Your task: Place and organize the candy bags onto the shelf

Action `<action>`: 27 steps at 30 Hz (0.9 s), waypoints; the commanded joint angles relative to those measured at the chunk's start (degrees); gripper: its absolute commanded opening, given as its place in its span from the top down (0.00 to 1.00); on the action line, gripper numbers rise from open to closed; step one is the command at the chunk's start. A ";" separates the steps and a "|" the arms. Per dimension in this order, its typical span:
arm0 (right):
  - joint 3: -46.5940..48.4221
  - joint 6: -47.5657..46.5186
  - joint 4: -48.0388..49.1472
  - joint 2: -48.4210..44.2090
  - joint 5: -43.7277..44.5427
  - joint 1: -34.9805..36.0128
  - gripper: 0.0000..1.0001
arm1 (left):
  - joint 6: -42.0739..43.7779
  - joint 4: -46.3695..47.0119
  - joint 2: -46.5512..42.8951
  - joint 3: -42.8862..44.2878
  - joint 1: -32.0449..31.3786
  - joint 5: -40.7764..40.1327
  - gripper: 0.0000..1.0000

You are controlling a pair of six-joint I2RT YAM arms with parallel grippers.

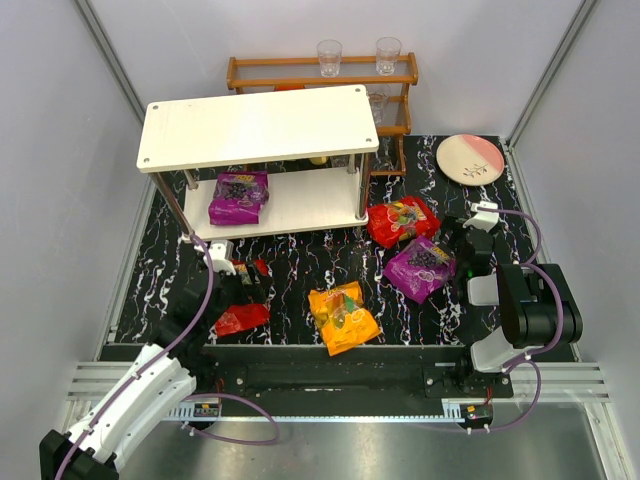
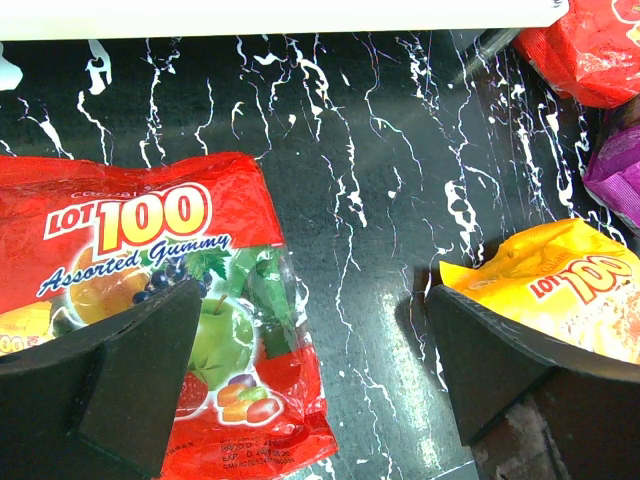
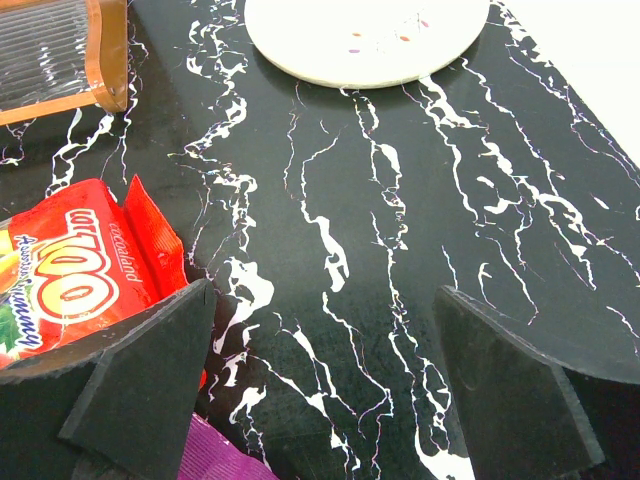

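My left gripper (image 2: 318, 340) is spread wide and empty, one finger over the near-left red bag (image 2: 150, 260), lining up a grab I'd guess. My right gripper (image 3: 325, 370) is open and empty too. One purple bag (image 1: 238, 197) is on the lower board of the shelf (image 1: 250, 125).

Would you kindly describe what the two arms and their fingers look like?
The left arm has a white lower link and black upper joints; the right arm is mostly black with pale grey sections. A purple cable runs along each. Both pairs of fingers are matte black, broad and wedge-shaped.
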 commanded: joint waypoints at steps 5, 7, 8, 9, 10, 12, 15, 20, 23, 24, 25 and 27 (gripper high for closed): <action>1.39 -0.72 2.48 0.11 -0.56 -0.10 0.00 | 0.56 2.61 0.04 1.75 -0.27 -0.56 0.01; 1.39 -0.72 2.48 0.11 -0.56 -0.01 0.00 | 0.56 2.53 0.04 1.74 -0.27 -0.56 0.01; 1.39 -0.81 2.48 0.11 -0.56 -0.10 0.00 | 0.56 2.61 0.13 1.66 -0.27 -0.56 0.01; 1.39 -0.72 2.48 0.11 -0.56 -0.10 0.00 | 0.56 2.70 0.31 1.74 -0.36 -0.65 0.01; 1.39 -0.72 2.40 0.11 -0.56 -0.10 0.00 | 0.56 2.79 0.48 1.75 -0.36 -0.39 0.01; 1.39 -0.81 2.48 0.02 -0.47 -0.10 0.00 | 0.56 3.49 1.53 1.75 -0.44 0.14 0.01; 1.39 -0.81 2.40 0.11 -0.47 -0.01 0.00 | 0.56 4.90 3.11 2.01 -1.06 0.32 0.01; 1.39 -0.72 2.40 0.11 -0.56 -0.01 0.00 | 0.56 9.19 5.66 1.57 -3.60 -1.00 0.01; 1.39 -0.81 2.48 0.11 -0.56 -0.10 0.00 | -0.23 12.88 8.56 1.13 -5.54 -0.30 0.01; 1.39 -0.81 2.48 0.11 -0.56 -0.10 0.00 | -0.50 13.77 9.70 0.96 -6.24 -0.04 0.01; 1.39 -0.81 2.48 0.11 -0.56 -0.01 0.00 | -0.76 14.21 10.93 1.04 -8.25 -0.03 0.01; 1.39 -0.81 2.48 0.11 -0.56 -0.01 0.00 | -0.85 17.46 14.62 1.57 -11.76 -0.04 0.01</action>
